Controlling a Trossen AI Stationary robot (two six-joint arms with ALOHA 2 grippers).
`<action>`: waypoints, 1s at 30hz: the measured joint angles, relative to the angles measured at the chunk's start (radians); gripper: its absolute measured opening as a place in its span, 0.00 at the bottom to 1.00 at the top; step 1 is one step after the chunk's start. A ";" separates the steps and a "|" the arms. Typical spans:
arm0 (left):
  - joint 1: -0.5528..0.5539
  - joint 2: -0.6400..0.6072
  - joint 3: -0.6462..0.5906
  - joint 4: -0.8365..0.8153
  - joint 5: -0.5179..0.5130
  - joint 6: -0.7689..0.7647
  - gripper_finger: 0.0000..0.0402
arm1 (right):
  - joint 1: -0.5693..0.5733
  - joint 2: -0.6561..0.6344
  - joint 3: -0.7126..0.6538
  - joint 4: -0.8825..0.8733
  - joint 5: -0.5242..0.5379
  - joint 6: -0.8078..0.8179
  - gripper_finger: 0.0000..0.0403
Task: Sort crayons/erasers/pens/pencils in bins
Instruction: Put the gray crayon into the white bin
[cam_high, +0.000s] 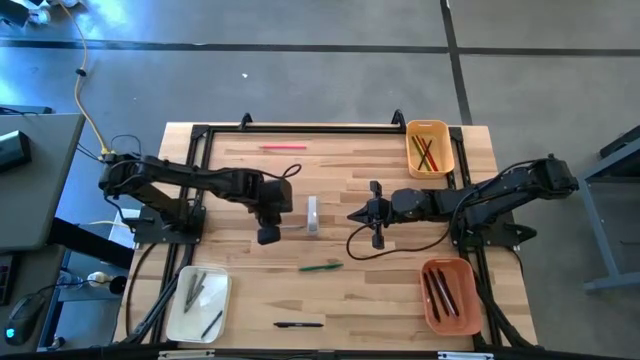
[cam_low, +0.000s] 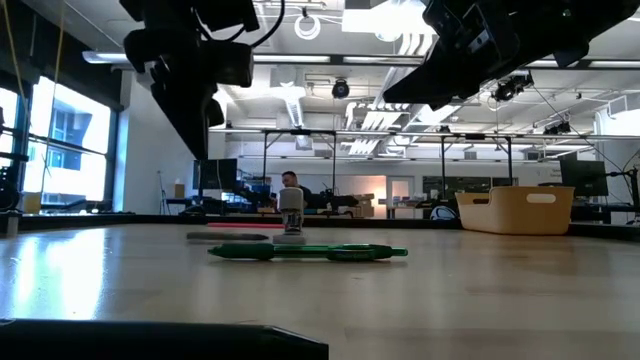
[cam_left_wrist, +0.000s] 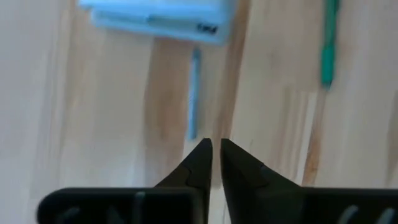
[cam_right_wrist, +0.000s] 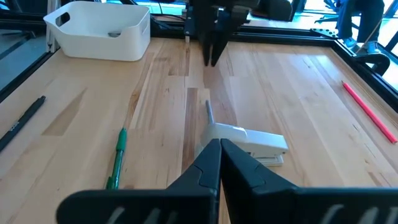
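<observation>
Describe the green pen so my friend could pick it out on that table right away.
On the wooden table, look in the open middle between the two dark arms, then a little toward the near edge. The green pen lies flat there, alone on bare wood. It is the only green stick outside a bin; the black pen lies nearer the edge, the red pencil at the far side.
</observation>
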 joint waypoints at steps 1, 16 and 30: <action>-0.004 0.000 -0.012 0.035 0.010 0.000 0.07 | 0.000 0.000 0.000 0.000 0.000 0.000 0.00; -0.011 0.045 -0.231 0.323 -0.028 0.021 0.32 | 0.000 0.000 0.000 0.000 0.000 -0.001 0.00; -0.010 0.199 -0.240 0.455 -0.058 0.062 0.27 | 0.000 0.000 0.000 0.000 0.000 -0.001 0.00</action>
